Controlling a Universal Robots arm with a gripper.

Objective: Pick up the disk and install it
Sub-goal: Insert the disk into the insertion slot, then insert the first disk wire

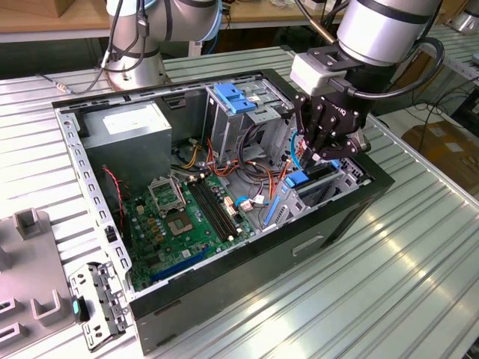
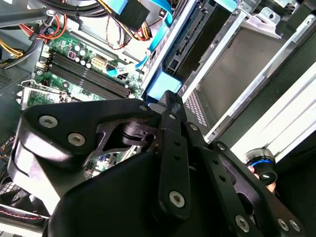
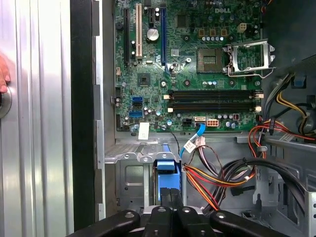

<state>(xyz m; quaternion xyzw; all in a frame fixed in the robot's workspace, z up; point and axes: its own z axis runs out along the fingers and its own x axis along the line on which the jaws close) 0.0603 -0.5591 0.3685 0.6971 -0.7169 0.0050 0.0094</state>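
White logo (image 3: 220, 10) on the motherboard (image 3: 148, 64)

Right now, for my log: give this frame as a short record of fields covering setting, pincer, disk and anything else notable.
setting: open computer case on a ribbed metal table
pincer: over the drive bay at the exterior view's right end of the case
disk: blue-railed, on edge in that bay, directly under the pincer
contact: cannot tell
motherboard: exposed inside the case
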